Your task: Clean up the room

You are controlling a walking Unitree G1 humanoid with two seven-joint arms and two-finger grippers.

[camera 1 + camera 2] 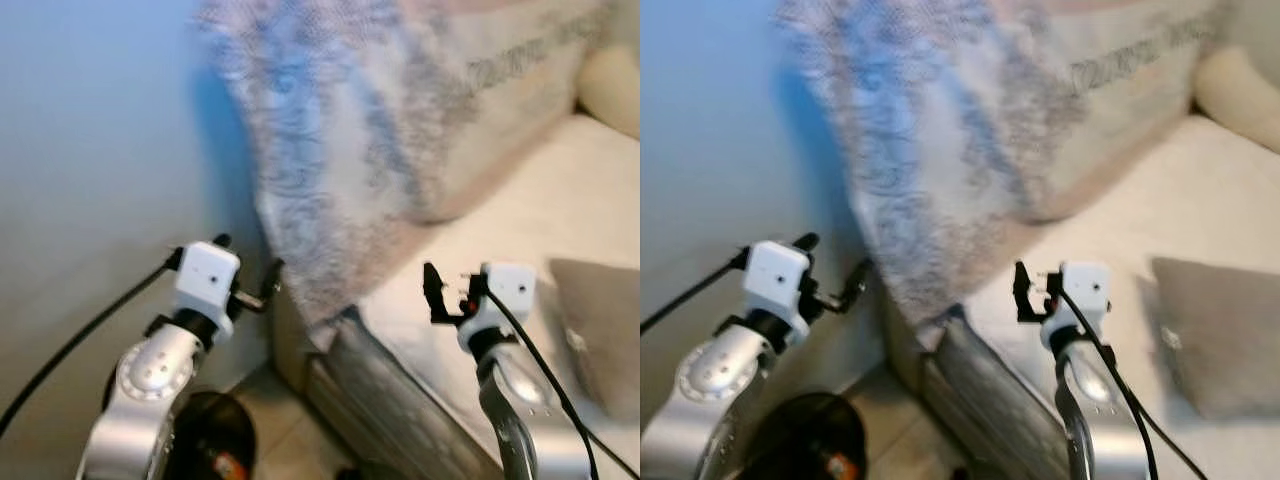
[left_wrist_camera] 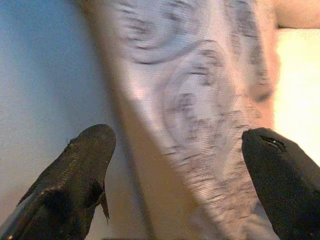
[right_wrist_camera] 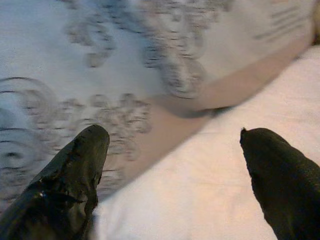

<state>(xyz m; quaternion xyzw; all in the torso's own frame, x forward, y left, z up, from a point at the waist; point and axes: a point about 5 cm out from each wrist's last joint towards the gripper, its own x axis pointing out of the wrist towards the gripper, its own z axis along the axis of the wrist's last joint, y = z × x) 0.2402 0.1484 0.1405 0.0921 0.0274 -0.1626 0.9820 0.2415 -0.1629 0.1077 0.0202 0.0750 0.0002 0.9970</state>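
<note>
Both my left tool (image 2: 175, 170) and right tool (image 3: 172, 165) stand apart, empty, before the patterned blanket (image 1: 350, 150) draping the cream sofa (image 1: 560, 190) beside a blue wall (image 1: 90, 150).

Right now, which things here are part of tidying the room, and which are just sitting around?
Part of the job:
patterned throw draped over the sofa's end
left gripper, jaws open
right gripper, jaws open

Just there:
sofa seat
grey cushion
wall

Silver arms, white wrist blocks, blk cables, blk fingers (image 2: 85, 165).
</note>
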